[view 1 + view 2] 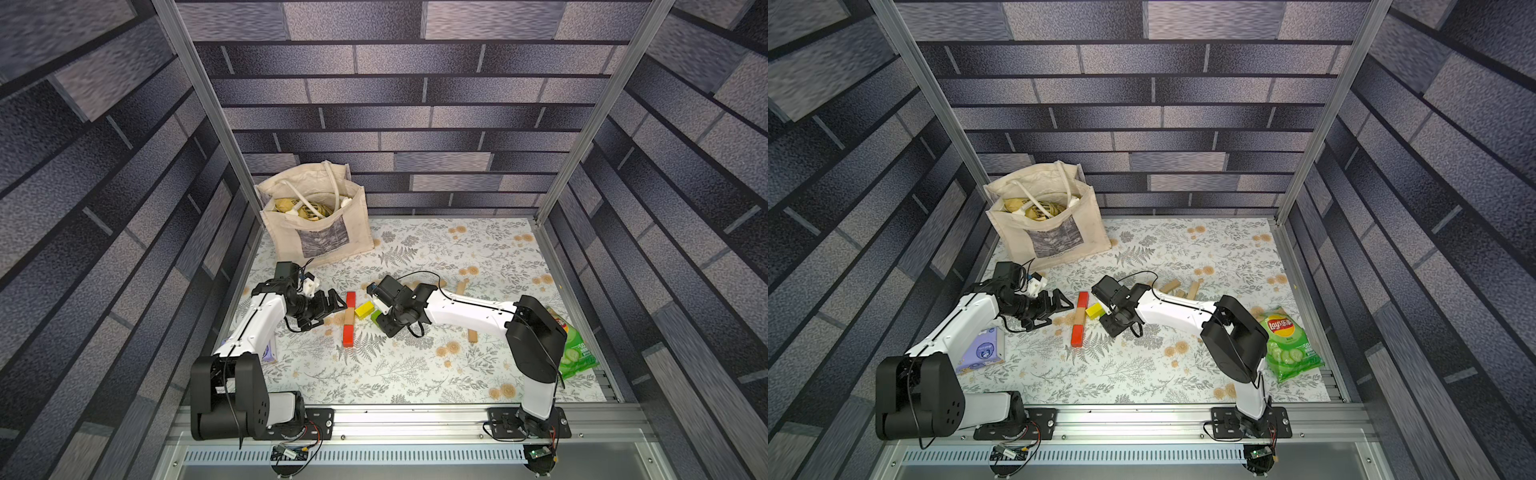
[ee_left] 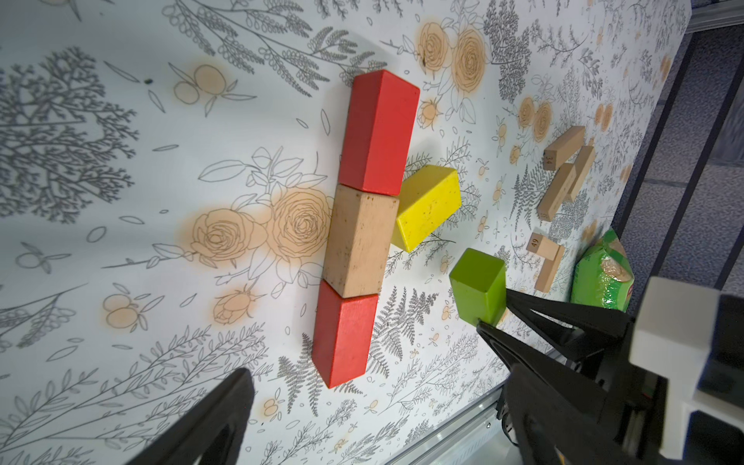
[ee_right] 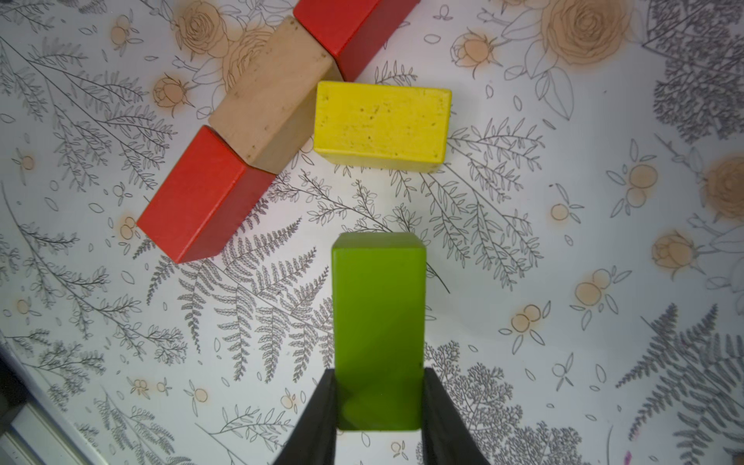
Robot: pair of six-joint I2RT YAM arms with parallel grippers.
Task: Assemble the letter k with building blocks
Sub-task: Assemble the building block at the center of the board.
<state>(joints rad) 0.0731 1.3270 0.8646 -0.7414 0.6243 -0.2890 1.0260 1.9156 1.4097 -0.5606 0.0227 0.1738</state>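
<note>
Top view: red-tan-red spine (image 1: 349, 318), yellow block (image 1: 364, 309) slanting off its middle; left gripper (image 1: 333, 306) wide open, empty.
Left wrist: green block (image 2: 479, 284) apart from spine.
Right wrist: right gripper (image 3: 379, 376) clamped on green block's end.
Probably rigid, light, slick paint; grip flat long sides.

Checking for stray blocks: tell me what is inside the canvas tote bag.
Inside the tote bag, white cords and crumpled yellow-brown packaging show near the top. Anything deeper is covered by them and the bag's walls.
</note>
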